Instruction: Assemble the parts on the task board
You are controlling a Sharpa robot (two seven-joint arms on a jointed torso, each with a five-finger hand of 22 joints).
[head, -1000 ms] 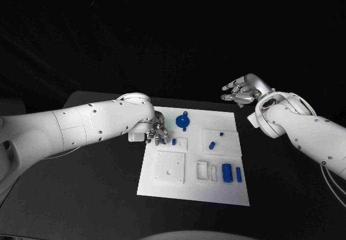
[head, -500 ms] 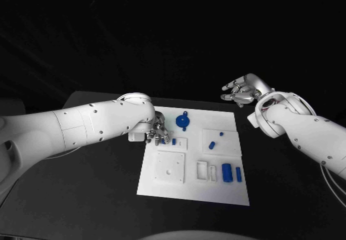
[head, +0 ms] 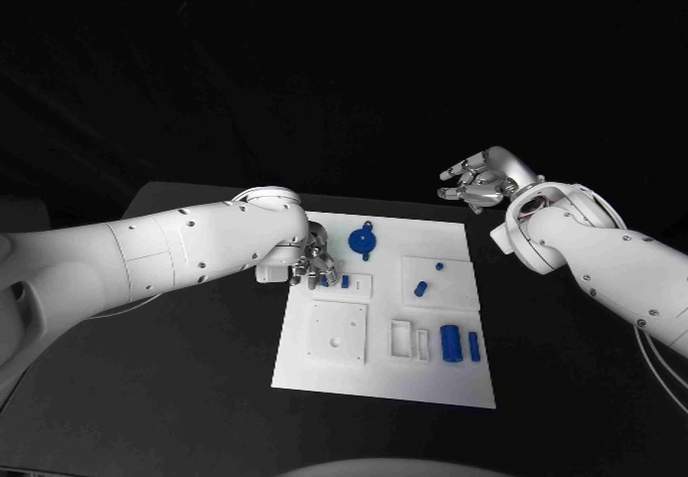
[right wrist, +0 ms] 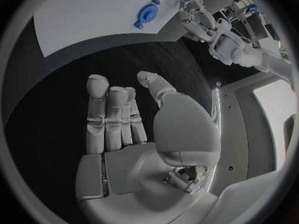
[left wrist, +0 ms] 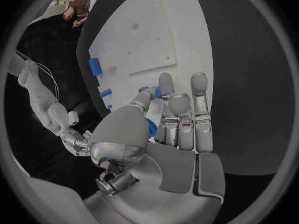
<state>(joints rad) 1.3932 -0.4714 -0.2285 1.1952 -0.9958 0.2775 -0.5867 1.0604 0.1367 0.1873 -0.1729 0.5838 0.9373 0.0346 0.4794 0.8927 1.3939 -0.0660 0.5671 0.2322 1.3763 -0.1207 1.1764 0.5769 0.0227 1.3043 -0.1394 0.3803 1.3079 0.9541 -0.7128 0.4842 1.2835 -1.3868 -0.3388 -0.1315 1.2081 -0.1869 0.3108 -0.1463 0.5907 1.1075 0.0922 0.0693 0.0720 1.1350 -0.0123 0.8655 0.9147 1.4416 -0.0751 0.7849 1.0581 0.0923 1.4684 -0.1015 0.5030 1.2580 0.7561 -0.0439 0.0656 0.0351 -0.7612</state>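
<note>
The white task board (head: 430, 373) lies in the middle of the table. My left hand (head: 308, 263) hovers at its left edge, pinching a small blue part (head: 344, 282) between thumb and fingers over a small white block (head: 360, 286). In the left wrist view the blue part (left wrist: 152, 128) shows between the thumb and the curled fingers (left wrist: 181, 114). A blue gear-like piece (head: 364, 240) lies just beyond that hand. My right hand (head: 480, 179) is raised past the board's far right corner, fingers apart and holding nothing (right wrist: 131, 129).
On the board sit a square white plate (head: 338, 333), two small white blocks (head: 403, 338), a blue cylinder (head: 451, 343), a slim blue bar (head: 474, 346) and a short blue peg (head: 422, 289). Black table surrounds the board.
</note>
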